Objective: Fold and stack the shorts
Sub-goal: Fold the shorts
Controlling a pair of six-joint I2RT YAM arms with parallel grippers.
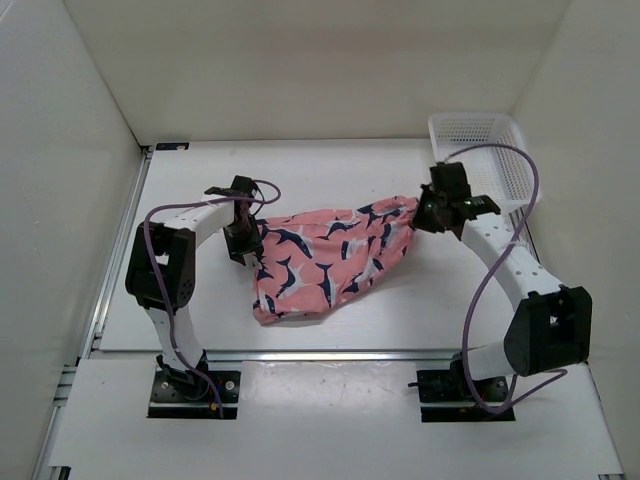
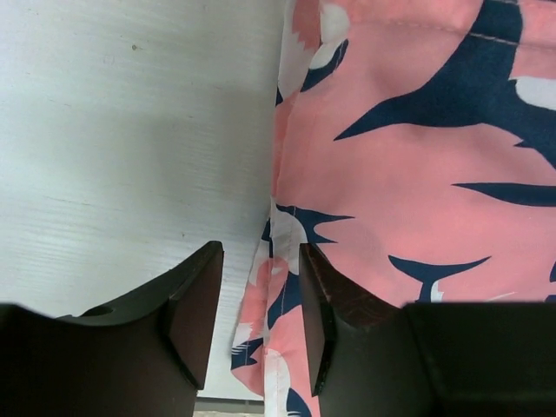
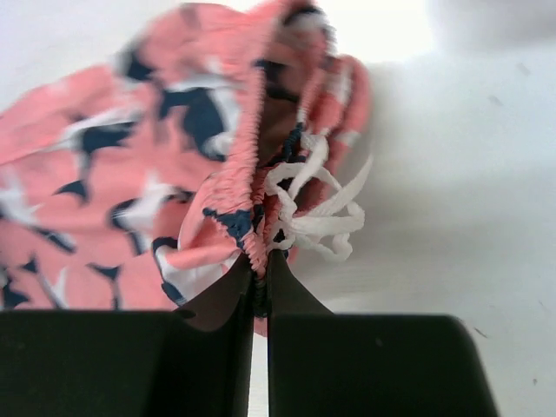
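Note:
The coral-pink shorts (image 1: 325, 258) with navy and white whale shapes lie spread in the middle of the table. My right gripper (image 3: 260, 276) is shut on their gathered elastic waistband at the right end (image 1: 410, 212), beside the white drawstring (image 3: 317, 213). My left gripper (image 2: 261, 295) is open at the shorts' left edge (image 1: 250, 245). A hemmed fold of the shorts (image 2: 278, 304) lies between its fingers, one finger (image 2: 195, 304) over bare table, the other (image 2: 326, 304) over the cloth.
A white plastic mesh basket (image 1: 490, 160) stands at the back right, just behind my right arm. White walls close in the table on the left, back and right. A metal rail (image 1: 330, 355) runs along the near edge.

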